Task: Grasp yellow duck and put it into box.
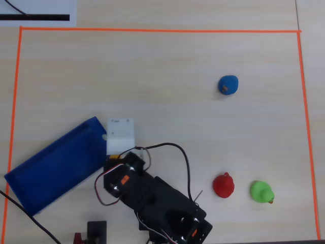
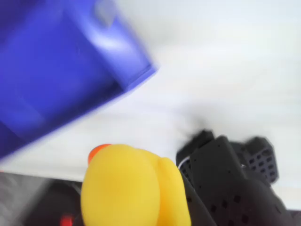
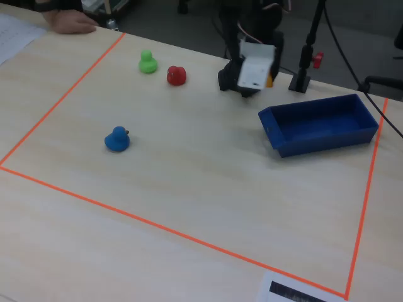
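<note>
The yellow duck (image 2: pixel 129 188) fills the lower part of the wrist view, its orange beak pointing up-left, and it is held between my gripper's (image 2: pixel 127 200) dark fingers. In the fixed view only a sliver of the duck (image 3: pixel 269 80) shows beside the white camera mount, lifted above the table. The gripper (image 1: pixel 118 151) hangs just off the near end of the dark-blue box (image 1: pixel 51 170), which lies slanted at the lower left of the overhead view. The box (image 2: pixel 66 75) is at the upper left of the wrist view, and in the fixed view the box (image 3: pixel 327 142) is right of the gripper (image 3: pixel 259 80).
A blue duck (image 1: pixel 228 85), a red duck (image 1: pixel 223 185) and a green duck (image 1: pixel 262 191) stand on the table to the right. Orange tape (image 1: pixel 152 30) frames the work area. The arm's black base (image 1: pixel 172 213) is at the bottom edge. A hand (image 3: pixel 72 22) rests at the fixed view's far-left corner.
</note>
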Robot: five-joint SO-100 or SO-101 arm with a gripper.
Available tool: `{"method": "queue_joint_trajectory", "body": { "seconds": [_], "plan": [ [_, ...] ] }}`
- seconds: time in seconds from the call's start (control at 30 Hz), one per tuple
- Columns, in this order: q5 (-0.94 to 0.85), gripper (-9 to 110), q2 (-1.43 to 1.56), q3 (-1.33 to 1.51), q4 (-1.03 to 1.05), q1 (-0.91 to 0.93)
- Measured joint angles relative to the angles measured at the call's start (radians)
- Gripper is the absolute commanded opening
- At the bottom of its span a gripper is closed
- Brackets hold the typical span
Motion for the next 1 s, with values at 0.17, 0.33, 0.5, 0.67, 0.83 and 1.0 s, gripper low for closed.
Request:
{"method": "queue_joint_trajectory", "body": {
  "seconds": [0.17,0.33,0.5,0.67,0.83,1.0],
  "plan": [
    [0.012,0,-0.179,-0.018,-0.109,-0.107],
    [0.000,0,-0.367,-0.161,-0.213,-0.074],
    [-0.032,0,-0.554,-0.319,-0.262,-0.029],
    [-0.034,6,-0.669,-0.339,-0.333,-0.014],
    [-0.038,21,-0.750,-0.339,-0.351,-0.021],
    [-0.049,26,-0.765,-0.339,-0.373,-0.020]
  ]
}}
